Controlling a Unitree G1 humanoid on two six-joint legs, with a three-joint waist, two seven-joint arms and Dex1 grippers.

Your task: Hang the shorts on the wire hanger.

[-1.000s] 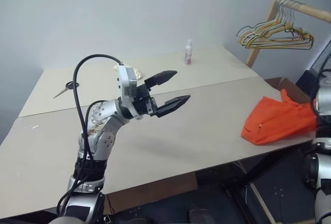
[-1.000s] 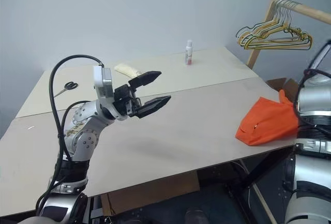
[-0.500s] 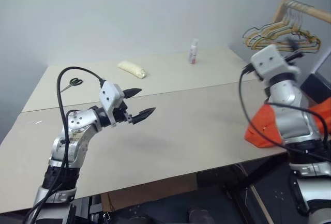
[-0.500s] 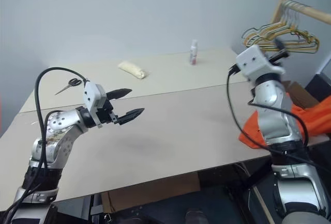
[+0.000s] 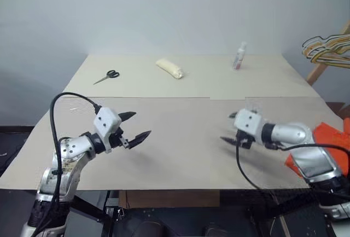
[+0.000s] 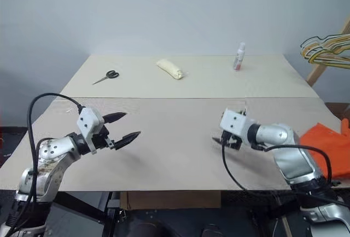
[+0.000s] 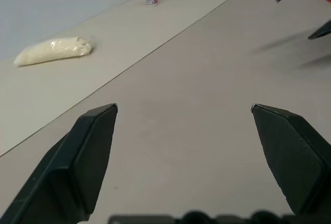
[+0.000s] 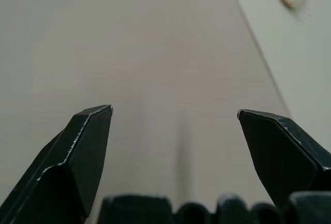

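Orange shorts (image 6: 331, 143) are heaped at the table's (image 6: 180, 138) near right edge, just beyond the right gripper (image 6: 225, 137), which is far nearer to them than the left gripper (image 6: 121, 127). Both grippers are held with fingers spread wide and empty above the beige surface. Bunched hangers (image 6: 322, 48) are seen on a rack at far right; the single wire hanger cannot be made out. Scissors (image 6: 105, 76), a pale bag (image 6: 170, 68) and a small bottle (image 6: 239, 57) are set along the far side.
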